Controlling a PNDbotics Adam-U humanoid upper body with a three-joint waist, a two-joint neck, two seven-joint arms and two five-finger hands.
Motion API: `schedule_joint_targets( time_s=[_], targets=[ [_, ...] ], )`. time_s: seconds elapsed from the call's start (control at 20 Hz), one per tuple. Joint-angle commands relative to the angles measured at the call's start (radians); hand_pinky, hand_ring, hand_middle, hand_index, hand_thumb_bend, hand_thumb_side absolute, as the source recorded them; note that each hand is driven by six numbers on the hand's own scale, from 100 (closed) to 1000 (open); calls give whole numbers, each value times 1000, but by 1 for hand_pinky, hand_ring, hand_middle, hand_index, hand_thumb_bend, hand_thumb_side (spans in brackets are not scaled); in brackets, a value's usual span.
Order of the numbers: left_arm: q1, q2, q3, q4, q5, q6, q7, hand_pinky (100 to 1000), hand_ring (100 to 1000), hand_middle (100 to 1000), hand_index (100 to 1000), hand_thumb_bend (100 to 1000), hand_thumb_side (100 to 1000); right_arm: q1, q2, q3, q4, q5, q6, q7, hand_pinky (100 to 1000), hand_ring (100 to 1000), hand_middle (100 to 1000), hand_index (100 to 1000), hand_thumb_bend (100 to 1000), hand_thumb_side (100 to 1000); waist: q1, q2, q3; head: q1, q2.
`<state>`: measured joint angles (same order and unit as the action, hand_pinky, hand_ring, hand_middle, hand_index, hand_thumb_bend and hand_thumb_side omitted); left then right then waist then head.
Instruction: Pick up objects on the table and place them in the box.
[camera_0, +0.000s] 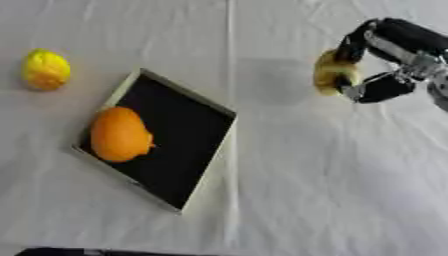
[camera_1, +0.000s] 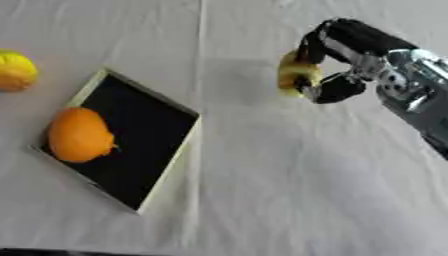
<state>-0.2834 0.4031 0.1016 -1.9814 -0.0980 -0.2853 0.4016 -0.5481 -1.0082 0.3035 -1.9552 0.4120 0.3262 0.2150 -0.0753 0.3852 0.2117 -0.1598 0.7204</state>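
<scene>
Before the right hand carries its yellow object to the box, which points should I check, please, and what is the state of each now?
1. Right hand curled round the pale yellow object: ok.
2. Object lifted off the white tablecloth: cannot tell.
3. Free black floor in the box beside the orange fruit: ok.
4. Path from hand to box free of objects: ok.
5. Yellow fruit outside the box, left of it, away from the path: ok.
6. Left hand: not in view, cannot tell.

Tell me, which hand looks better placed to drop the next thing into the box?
The right hand. Its fingers are already curled round a pale yellow fruit, held right of the box. The left hand is not in view. The box holds an orange fruit; a yellow fruit waits outside.
</scene>
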Motion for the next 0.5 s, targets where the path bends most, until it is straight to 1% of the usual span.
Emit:
schedule_joint_targets(
  time_s=[0.05, 0.15, 0.25, 0.4, 0.5],
  targets=[
    [-7, 14, 1, -19, 3, -1, -3, 812, 833, 802, 868, 187, 405, -64, -37, -19, -43, -20, -56, 1, 785, 617, 482, 585, 100, 100, 6, -28, 0, 2, 2],
    [-7, 16, 0, -19, 4, -1, -3, 812, 833, 802, 868, 187, 405, -130, -22, 9, -44, -33, -100, 19, 783, 613, 480, 582, 100, 100, 5, -33, 1, -1, 5],
    [-7, 17, -2, -19, 5, -1, -5, 812, 833, 802, 868, 188, 404, -216, 19, 53, -45, -44, -133, 55, 782, 609, 480, 582, 100, 100, 4, -38, 1, -4, 8],
    [-6, 19, -4, -19, 6, -2, -8, 812, 833, 802, 868, 187, 403, -347, 126, 124, -45, -42, -160, 123, 781, 605, 481, 582, 100, 100, 5, -43, 1, -6, 13],
    [-5, 20, -5, -19, 7, -2, -8, 812, 833, 802, 868, 187, 403, -406, 198, 165, -45, -28, -154, 169, 779, 603, 480, 581, 100, 100, 5, -44, 3, -7, 14]
  ],
)
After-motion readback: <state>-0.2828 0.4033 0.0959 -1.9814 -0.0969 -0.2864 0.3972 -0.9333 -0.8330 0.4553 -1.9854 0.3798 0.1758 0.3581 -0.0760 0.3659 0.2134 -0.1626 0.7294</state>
